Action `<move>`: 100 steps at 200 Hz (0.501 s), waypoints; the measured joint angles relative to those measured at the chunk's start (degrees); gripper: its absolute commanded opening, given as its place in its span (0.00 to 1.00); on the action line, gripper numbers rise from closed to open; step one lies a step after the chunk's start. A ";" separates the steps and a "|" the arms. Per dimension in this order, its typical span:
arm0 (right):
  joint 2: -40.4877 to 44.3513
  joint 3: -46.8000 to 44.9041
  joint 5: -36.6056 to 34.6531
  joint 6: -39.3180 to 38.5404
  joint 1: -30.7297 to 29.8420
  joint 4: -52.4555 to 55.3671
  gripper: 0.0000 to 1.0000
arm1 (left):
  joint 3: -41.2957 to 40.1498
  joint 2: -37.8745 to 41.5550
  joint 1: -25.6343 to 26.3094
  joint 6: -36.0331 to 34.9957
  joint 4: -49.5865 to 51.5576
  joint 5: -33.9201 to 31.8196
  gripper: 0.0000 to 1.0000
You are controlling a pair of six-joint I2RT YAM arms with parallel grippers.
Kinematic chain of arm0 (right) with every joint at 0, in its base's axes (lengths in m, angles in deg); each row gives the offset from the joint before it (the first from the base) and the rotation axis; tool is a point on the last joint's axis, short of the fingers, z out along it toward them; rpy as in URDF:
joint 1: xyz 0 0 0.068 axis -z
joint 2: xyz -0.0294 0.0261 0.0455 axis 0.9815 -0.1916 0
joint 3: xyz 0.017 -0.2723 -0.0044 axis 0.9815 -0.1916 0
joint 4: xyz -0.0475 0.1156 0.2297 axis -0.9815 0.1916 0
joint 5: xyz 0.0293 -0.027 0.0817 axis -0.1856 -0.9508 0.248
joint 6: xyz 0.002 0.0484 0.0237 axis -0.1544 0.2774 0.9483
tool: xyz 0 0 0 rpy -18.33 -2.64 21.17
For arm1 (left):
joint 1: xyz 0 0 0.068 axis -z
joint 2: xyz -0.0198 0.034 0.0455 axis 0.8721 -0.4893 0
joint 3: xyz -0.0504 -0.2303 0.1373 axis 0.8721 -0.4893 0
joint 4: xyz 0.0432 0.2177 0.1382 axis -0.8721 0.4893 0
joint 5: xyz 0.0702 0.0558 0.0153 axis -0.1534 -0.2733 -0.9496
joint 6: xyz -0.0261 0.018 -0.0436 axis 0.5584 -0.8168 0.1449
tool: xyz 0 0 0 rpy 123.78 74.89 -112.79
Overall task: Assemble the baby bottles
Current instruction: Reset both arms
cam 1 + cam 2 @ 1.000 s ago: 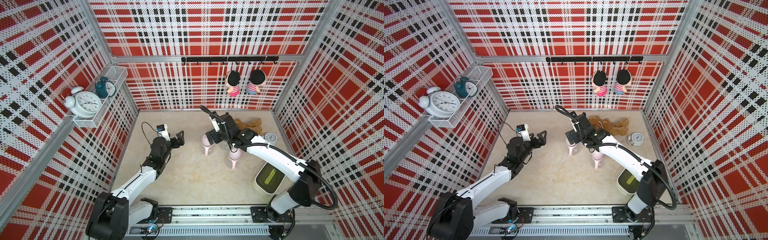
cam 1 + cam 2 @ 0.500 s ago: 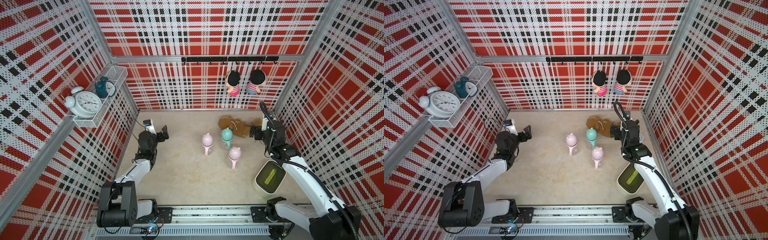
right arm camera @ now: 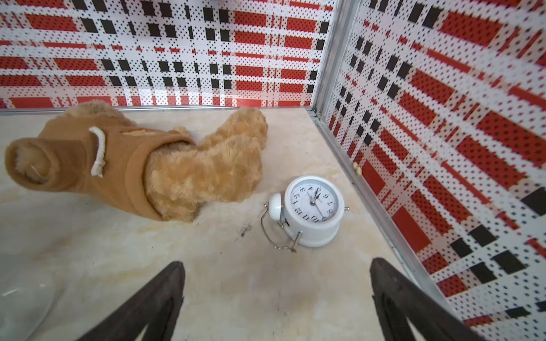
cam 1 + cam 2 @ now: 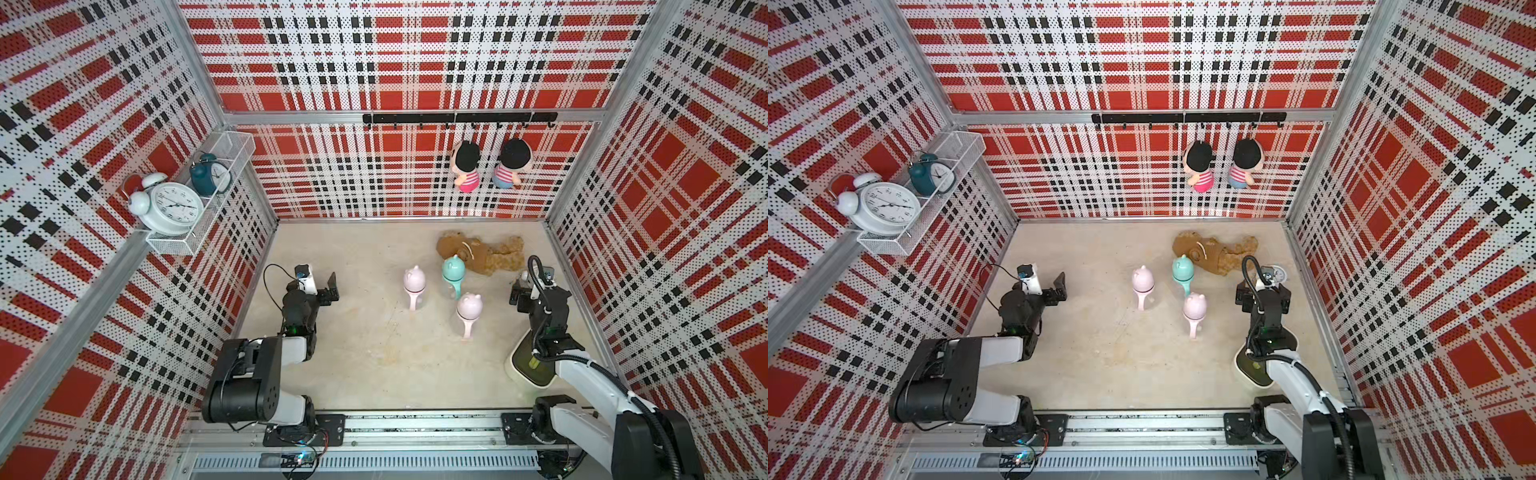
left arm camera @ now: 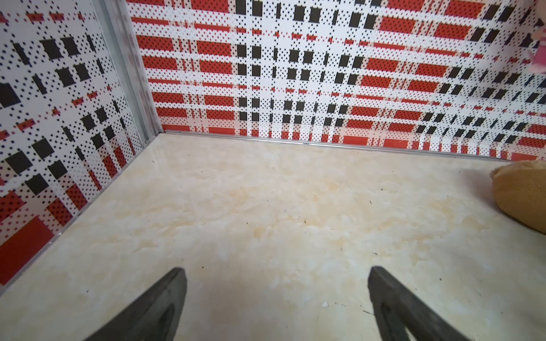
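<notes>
In both top views, the three baby bottles (image 4: 453, 272) stand upright in a loose cluster right of the table's (image 4: 374, 353) centre, toward its back edge. Two have pink caps and one a mint cap, the mint one just in front of a brown plush bear (image 4: 482, 255). Every cap sits on its bottle, so we judge the assembly done or nearly so. The left gripper (image 4: 322, 286) hangs by the left edge and the right gripper (image 4: 1262, 296) by the right edge, both well apart from the bottles. We read that as keeping clear so nothing gets knocked over.

In the left wrist view, the left gripper's fingers (image 5: 165, 298) are spread wide over bare table, facing the back left corner, with nothing between them.

In the right wrist view, the right gripper's fingers (image 3: 159, 298) are likewise spread and empty. They are aimed at the back right corner, where a small white alarm clock (image 3: 313, 209) lies face up just beside the bear. We cannot make out a bottle here.
</notes>
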 measured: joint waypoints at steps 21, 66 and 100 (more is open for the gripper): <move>-4.76 -5.60 2.97 1.29 0.07 -13.03 1.00 | -3.37 -0.20 0.04 -0.59 -6.93 0.02 0.98; -18.34 -12.61 10.95 0.00 0.15 -36.72 1.00 | -8.02 -6.32 2.51 -2.29 -20.46 -3.50 0.98; -27.36 -11.93 14.95 -1.57 0.20 -50.56 1.00 | -6.58 -7.06 2.82 -1.22 -21.29 -10.82 0.98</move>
